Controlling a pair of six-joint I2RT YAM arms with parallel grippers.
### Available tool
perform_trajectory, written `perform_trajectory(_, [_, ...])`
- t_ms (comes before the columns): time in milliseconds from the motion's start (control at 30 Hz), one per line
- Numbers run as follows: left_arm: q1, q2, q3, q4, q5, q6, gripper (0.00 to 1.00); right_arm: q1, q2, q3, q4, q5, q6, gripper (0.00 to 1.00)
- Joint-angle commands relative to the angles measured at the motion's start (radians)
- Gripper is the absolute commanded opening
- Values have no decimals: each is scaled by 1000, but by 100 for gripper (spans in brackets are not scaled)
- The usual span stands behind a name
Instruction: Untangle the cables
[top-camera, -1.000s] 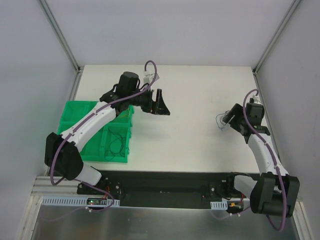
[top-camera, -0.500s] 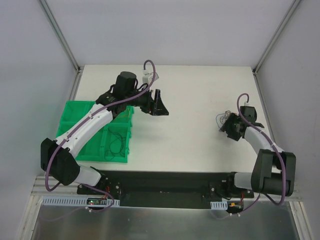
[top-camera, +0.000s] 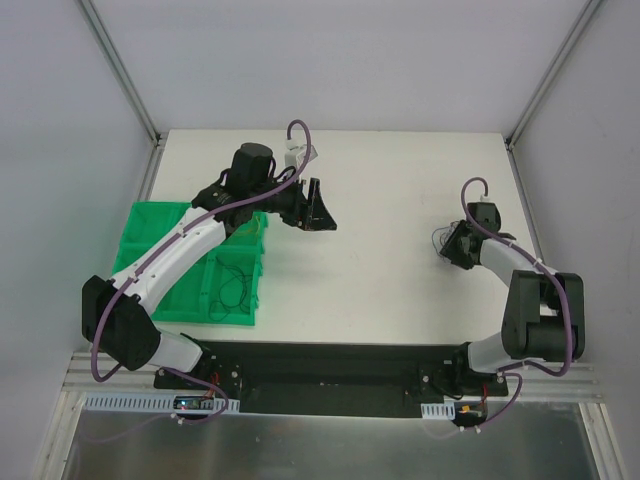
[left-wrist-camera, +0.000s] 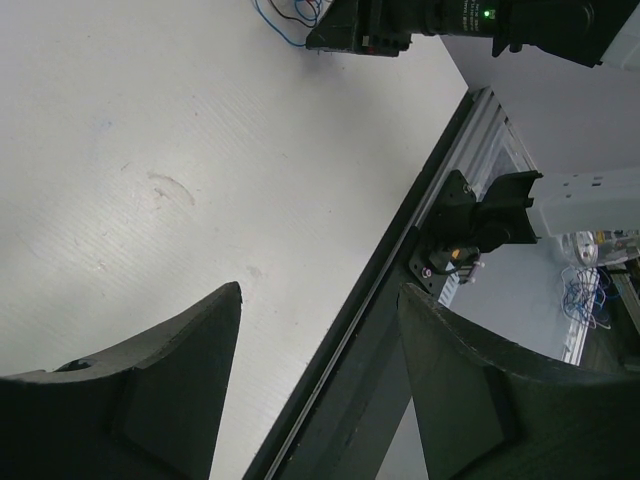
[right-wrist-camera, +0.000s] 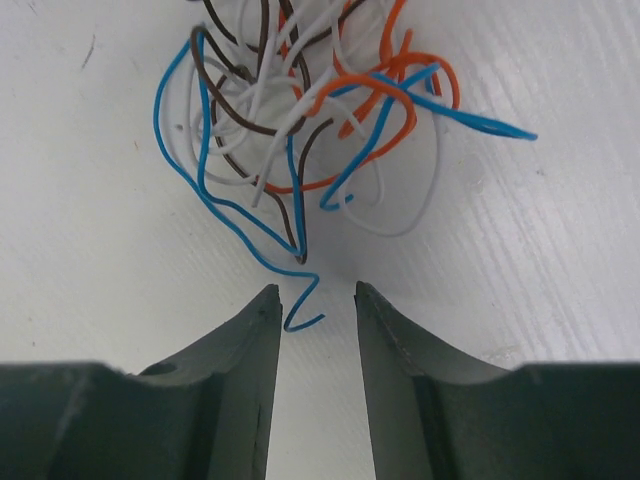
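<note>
Now left jaws gape empty; right jaws, narrowly apart, straddle the cables' (right-wrist-camera: 293, 200) tip.

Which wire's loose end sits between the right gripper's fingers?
The blue wire: its kinked tip lies between the jaws of the right gripper; the other wires, white, brown and orange, end farther off.
</note>
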Motion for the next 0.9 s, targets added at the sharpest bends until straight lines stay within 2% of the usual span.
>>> perform_trajectory(0, [-9, 3, 26, 4, 37, 20, 62, 6, 22, 72, 16, 68, -25, 38])
perform_trajectory(100, [-9, -1, 24, 6, 32, 22, 63, 8, 55, 91, 16, 23, -27, 19])
perform_trajectory(200, [-9, -1, 26, 6, 28, 23, 63, 14, 16, 92, -21, -7, -13, 0])
perform_trajectory(367, [-9, 0, 24, 6, 29, 14, 63, 15, -252, 115, -131, -10, -8, 0])
perform_trajectory(500, [-9, -1, 26, 6, 32, 8, 63, 15, -447, 285, -298, 26, -30, 0])
perform_trajectory(700, [-9, -9, 24, 4, 25, 13, 63, 15, -582, 560, -417, 62, -59, 1])
perform_trajectory(867, [-9, -12, 24, 6, 19, 16, 63, 15, -647, 530, -406, 100, -74, 0])
